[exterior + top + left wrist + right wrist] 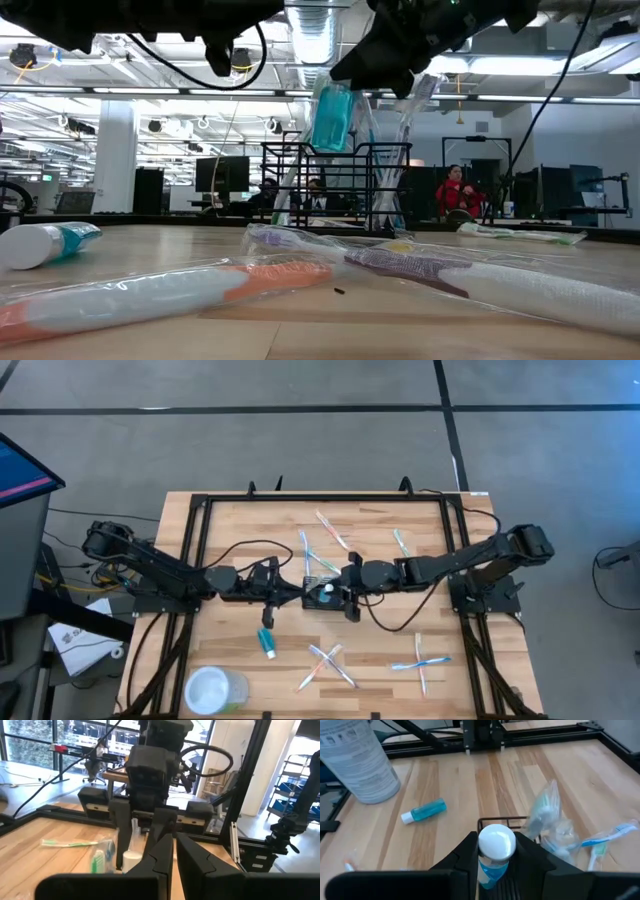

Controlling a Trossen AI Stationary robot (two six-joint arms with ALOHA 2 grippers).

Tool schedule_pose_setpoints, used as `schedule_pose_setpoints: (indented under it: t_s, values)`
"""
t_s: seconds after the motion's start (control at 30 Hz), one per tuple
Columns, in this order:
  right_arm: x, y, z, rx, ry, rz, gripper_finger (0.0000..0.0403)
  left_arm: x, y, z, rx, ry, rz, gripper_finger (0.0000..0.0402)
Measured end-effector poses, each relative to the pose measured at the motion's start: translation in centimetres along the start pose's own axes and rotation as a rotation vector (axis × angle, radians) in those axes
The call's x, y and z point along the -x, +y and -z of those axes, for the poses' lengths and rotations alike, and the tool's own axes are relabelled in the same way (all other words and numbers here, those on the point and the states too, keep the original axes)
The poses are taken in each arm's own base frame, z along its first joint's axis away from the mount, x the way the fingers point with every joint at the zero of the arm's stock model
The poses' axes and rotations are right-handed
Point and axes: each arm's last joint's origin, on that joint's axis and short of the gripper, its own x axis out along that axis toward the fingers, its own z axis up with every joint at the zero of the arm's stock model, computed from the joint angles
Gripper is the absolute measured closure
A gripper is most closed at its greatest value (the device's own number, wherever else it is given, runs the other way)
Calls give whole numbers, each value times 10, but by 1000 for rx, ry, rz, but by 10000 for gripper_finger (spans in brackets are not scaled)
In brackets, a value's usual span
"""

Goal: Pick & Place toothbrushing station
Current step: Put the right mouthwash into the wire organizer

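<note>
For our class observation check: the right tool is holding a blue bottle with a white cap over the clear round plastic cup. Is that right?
Not quite. The right tool does hold the blue bottle with a white cap, but over the black wire-mesh caddy, not the cup. The high view shows the clear cup far off, near the table's front left corner.

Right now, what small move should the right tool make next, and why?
Probably lower straight down, then release: the right tool grips the white-capped blue bottle right over the black wire caddy. The left tool waits beside it.
</note>
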Motion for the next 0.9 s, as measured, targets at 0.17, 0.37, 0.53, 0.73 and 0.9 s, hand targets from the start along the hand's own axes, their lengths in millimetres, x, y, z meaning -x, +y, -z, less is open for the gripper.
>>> schedule_pose_setpoints:
  t_s: [0.17,0.37,0.53,0.73,0.9]
  values:
    - [0,-2,0,-3,-1,4,319,0,0,1,-1,4,-1,385]
    - [-10,-4,7,-2,31,18,319,0,0,1,-5,5,-2,385]
    - [-15,-6,10,-7,36,28,319,0,0,1,-5,5,-2,385]
    - [-16,-8,9,-9,35,31,319,0,0,1,-5,5,-2,385]
    - [-16,-7,10,-9,36,29,319,0,0,1,-5,5,-2,385]
